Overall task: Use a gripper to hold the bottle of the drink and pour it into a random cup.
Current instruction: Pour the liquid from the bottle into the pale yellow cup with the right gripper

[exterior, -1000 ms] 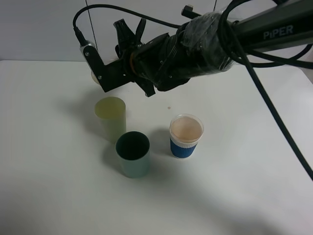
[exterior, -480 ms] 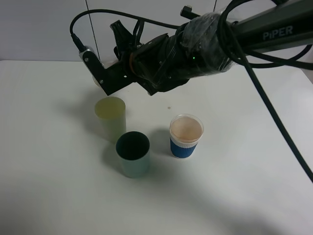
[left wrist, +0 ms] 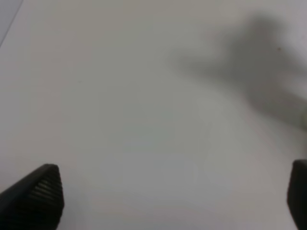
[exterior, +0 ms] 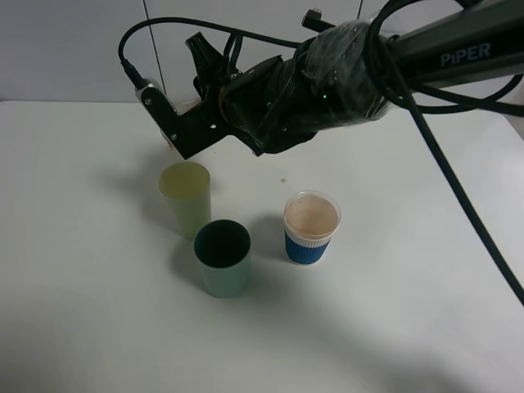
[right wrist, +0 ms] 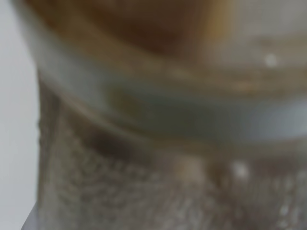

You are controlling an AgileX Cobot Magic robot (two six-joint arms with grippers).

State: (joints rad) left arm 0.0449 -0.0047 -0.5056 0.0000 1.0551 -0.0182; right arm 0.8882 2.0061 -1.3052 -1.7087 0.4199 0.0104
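Note:
My right gripper [exterior: 178, 123] reaches across to the back left on the black "PIPER" arm. It hangs above and just behind the pale yellow-green cup [exterior: 185, 196]. It is shut on the bottle [right wrist: 168, 120], which fills the right wrist view as blurred clear plastic with brownish drink inside. In the high view the claw and arm hide almost all of the bottle. My left gripper [left wrist: 172, 196] is open and empty over bare white table, with its ribbed fingertips [left wrist: 41, 191] far apart. It is out of the high view.
A dark teal tumbler [exterior: 222, 258] stands just in front of the yellow-green cup. A blue-sleeved clear cup [exterior: 311, 228] holding pinkish drink stands to its right. The white table [exterior: 409, 311] ends at a grey wall behind. Cables loop over the arm.
My right gripper has turned slightly with the bottle, shifting a little to the right above the yellow-green cup. The cups have not moved.

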